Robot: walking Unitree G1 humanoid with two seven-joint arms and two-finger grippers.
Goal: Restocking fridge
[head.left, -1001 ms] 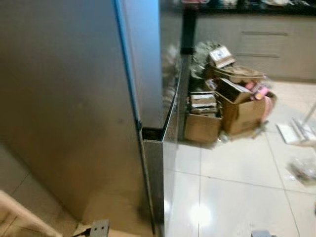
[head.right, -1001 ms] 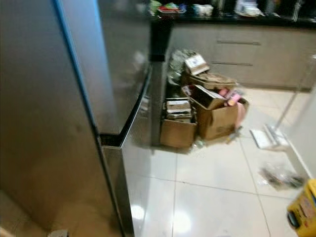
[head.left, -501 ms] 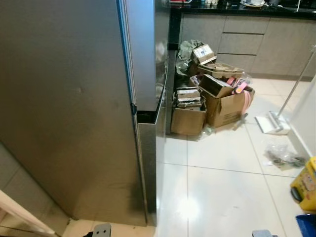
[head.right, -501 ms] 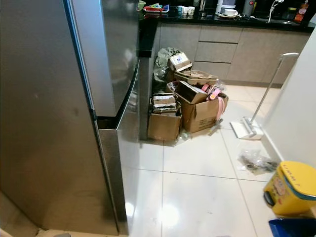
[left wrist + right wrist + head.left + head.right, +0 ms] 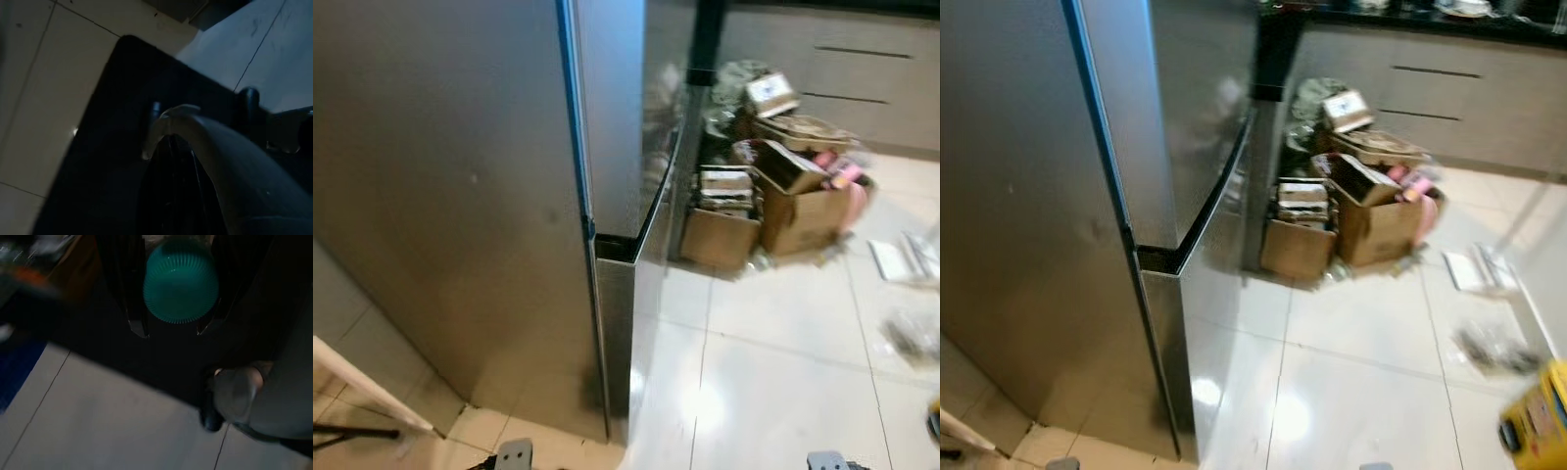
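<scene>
Right gripper fingers clamp a teal ribbed-cap item low at the robot's side, left gripper fingers' state undeterminable, and the closed steel fridge stands ahead-left, nearer the left arm, with cardboard boxes beyond it.

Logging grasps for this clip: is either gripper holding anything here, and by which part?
The right gripper holds something with a ribbed green cap, its fingers on either side of the cap. What it is cannot be told. The left wrist view is too dark to tell.
</scene>
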